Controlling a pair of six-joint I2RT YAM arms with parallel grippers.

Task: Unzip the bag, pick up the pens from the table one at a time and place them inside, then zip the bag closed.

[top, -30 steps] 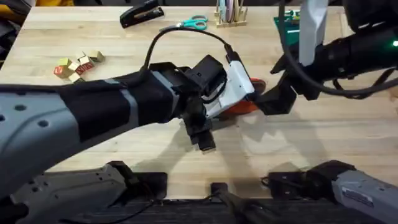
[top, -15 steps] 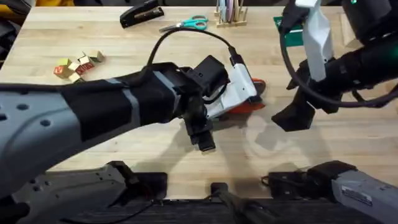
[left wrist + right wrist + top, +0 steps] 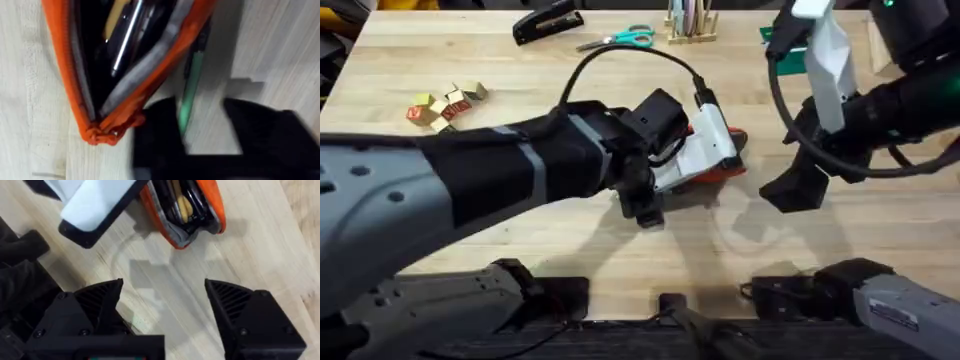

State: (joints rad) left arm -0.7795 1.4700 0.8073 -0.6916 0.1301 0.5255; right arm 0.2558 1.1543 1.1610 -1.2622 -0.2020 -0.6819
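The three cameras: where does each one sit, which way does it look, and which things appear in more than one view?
Overhead: fixed above the table, over the arm bases, looking down and forward; both arms reach toward the bag.
Left wrist: mounted on the left arm, looking down at the open bag and a green pen beside it; the left hand is open astride the pen.
Right wrist: on the right arm, looking down at the table and the bag's end; the right hand is open and empty.
Shared: all three views show the orange bag.
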